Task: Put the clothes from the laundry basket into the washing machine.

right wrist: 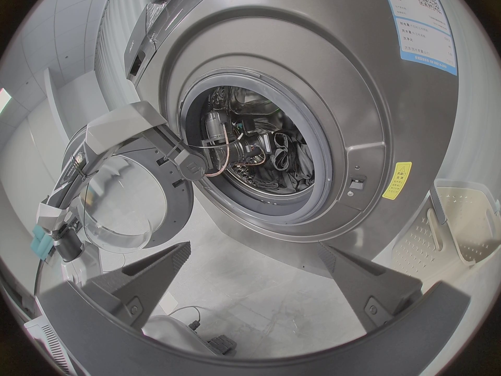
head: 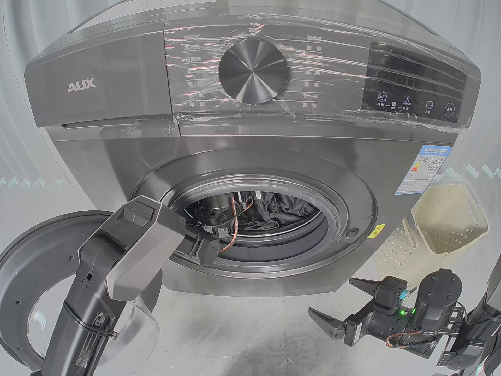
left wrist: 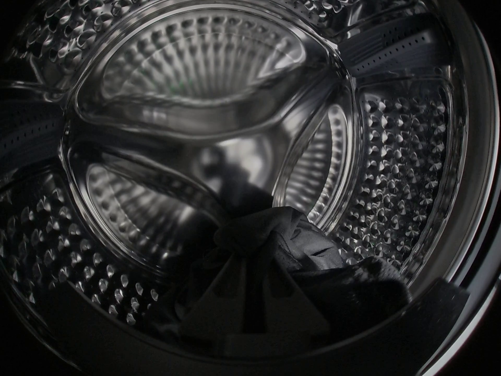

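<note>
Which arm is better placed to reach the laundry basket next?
Right. The right gripper is open, outside the washing machine and near the laundry basket on that side; the left arm is inside the drum by the dark clothes.

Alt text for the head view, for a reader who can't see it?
A grey front-loading washing machine stands with its door open to the left; the left arm has its wrist inside the machine, beside dark clothes. The right gripper, open, hangs low at the right, near a cream laundry basket.
</note>
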Tool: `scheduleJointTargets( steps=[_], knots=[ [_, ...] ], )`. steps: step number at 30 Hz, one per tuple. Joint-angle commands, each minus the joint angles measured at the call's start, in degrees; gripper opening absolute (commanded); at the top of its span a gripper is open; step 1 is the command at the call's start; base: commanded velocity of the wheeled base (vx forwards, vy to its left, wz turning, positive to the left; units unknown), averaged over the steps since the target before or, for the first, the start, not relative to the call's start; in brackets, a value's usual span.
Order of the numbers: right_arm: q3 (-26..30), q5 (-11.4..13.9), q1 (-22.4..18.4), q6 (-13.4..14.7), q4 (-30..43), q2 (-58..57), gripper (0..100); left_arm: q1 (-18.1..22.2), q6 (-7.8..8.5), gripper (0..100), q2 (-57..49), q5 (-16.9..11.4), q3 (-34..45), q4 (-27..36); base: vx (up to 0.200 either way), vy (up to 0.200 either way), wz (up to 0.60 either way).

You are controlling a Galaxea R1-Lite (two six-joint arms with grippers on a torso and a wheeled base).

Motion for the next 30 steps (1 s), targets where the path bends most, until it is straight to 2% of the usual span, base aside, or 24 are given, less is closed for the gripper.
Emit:
scheduleJointTargets(
  steps=[1, 2, 8, 19, 30],
  knots=[
    [0.0, 0.0, 0.1, 0.0, 0.0, 0.0, 100, 0.2, 0.14, 0, 2.3, 0.1, -1.0, 0.0, 0.0, 0.0, 0.0],
    [-0.1, 0.0, 0.1, -0.1, -0.1, 0.0, 100, 0.2, 0.14, 100, 2.4, 0.1, -1.0, 0.0, 0.0, 0.0, 0.0],
    [0.0, 0.0, 0.4, 0.0, -0.1, 0.0, 100, 0.0, -0.04, 100, 2.4, 0.0, -1.1, 0.0, 0.0, 0.0, 0.0],
    [0.0, 0.0, 0.3, 0.0, -0.1, -0.1, 100, -1.3, 0.14, 100, 0.3, -0.2, 4.6, -0.1, 0.0, 0.0, 0.0],
    [-0.1, 0.0, 0.0, 0.0, 0.0, -0.3, 100, -3.7, 0.67, 100, -10.8, -1.9, 23.6, -0.9, 0.0, 0.0, 0.0]
  ],
)
